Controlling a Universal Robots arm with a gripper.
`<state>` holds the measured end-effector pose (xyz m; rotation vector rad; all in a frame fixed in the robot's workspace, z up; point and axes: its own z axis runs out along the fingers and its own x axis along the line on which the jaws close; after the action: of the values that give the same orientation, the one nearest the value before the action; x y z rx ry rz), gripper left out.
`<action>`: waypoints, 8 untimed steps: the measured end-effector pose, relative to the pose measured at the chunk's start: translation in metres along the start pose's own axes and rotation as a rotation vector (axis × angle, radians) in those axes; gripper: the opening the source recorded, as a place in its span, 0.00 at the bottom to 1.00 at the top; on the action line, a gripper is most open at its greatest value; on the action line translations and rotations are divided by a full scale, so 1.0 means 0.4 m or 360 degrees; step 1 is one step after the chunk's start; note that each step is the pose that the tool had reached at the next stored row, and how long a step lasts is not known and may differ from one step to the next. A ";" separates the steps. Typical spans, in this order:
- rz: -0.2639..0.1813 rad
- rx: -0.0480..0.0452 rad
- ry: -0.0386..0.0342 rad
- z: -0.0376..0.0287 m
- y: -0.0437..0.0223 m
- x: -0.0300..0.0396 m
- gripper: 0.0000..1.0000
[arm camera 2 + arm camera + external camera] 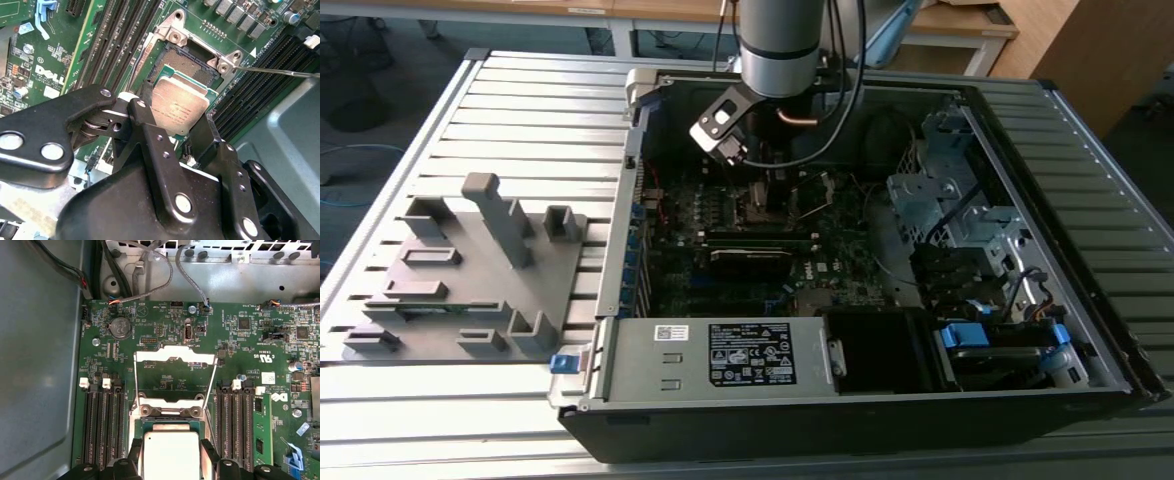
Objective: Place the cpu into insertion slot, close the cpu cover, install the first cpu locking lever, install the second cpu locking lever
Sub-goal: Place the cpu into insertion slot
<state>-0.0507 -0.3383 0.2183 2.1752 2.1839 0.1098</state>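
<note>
- Step in hand: the first one, cpu (176, 106) into socket (189, 61). My read is that it's not seated yet.
- Cpu: metal lid up, level-ish, and it overlaps one part of the socket. The dark contact field by the socket's hinge bracket lies bare.
- It looks to hang just above the socket rather than in it. I can't confirm contact from either wrist view.
- Tool (177, 110): narrow and clamped on the cpu. The fingers (210, 134) pinch two opposite edges of the chip and appear to touch nothing else.
- Cover (175, 356): swung open and lying back over the board (240, 355), beyond the socket's hinge side and clear of the socket opening.
- Levers (280, 71): released. One shows as a thin wire rod running out from the socket's corner screw, and neither is hooked down.
- Cover and lever steps are not done.
- What the move calls for (judgement):
  - chip edges square to the socket rim
  - orientation matched to the socket
  - a flat, straight drop with no sideways drag across the contacts
- Risk: a tilted or offset touchdown on the socket would bend the contacts, and there looks to be little margin.
</note>
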 end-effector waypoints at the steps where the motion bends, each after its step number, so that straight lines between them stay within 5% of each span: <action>1: 0.0000 0.0000 0.0000 0.001 0.000 0.000 0.54; 8: 0.0000 0.0000 0.0000 0.003 0.000 0.000 0.54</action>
<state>-0.0508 -0.3383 0.2171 2.1752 2.1839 0.1095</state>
